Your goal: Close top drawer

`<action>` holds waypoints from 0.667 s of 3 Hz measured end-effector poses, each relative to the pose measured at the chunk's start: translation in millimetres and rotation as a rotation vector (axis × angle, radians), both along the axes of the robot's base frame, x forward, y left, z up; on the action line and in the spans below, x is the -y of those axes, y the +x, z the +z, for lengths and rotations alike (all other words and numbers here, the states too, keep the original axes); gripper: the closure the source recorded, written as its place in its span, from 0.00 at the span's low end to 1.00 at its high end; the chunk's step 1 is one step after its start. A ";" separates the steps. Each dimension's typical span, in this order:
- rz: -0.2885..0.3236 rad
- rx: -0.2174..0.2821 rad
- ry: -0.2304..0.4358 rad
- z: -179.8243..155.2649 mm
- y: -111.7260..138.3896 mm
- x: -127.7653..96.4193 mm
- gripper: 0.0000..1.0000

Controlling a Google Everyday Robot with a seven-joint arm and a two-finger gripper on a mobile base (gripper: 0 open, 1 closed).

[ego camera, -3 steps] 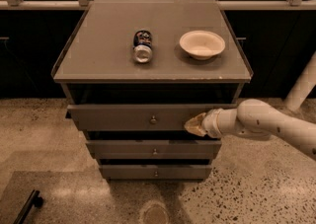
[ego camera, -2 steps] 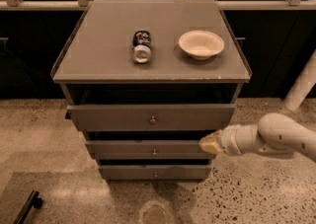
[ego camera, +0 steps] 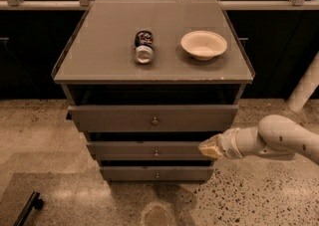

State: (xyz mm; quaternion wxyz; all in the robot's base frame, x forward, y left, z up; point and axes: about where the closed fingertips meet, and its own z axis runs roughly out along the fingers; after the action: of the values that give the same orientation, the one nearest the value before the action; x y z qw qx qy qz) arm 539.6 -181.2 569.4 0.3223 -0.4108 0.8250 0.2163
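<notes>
The top drawer [ego camera: 124, 118] is a wide grey panel with a small round knob [ego camera: 155, 120] at its centre. It stands pulled out a little from the cabinet, with a dark gap above it. My gripper [ego camera: 210, 147] is at the end of the white arm [ego camera: 271, 138] that reaches in from the right. It sits below the drawer's right end, level with the middle drawer [ego camera: 149, 150], and is apart from the top drawer's front.
The grey cabinet top [ego camera: 99, 46] carries a can lying on its side [ego camera: 143, 47] and a white bowl [ego camera: 203, 45]. A bottom drawer [ego camera: 149, 173] sits lowest. Speckled floor surrounds the cabinet. A dark bar [ego camera: 27, 207] lies at the lower left.
My gripper has moved down and to the right, away from the top drawer's right front to beside the middle drawer. The top drawer looks unchanged.
</notes>
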 end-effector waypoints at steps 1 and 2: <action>0.000 0.000 0.000 0.0 0.0 0.0 0.34; 0.000 0.000 0.000 0.0 0.0 -0.1 0.11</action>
State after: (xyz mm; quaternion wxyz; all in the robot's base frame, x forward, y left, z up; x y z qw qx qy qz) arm 539.6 -181.1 569.3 0.3222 -0.4108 0.8250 0.2163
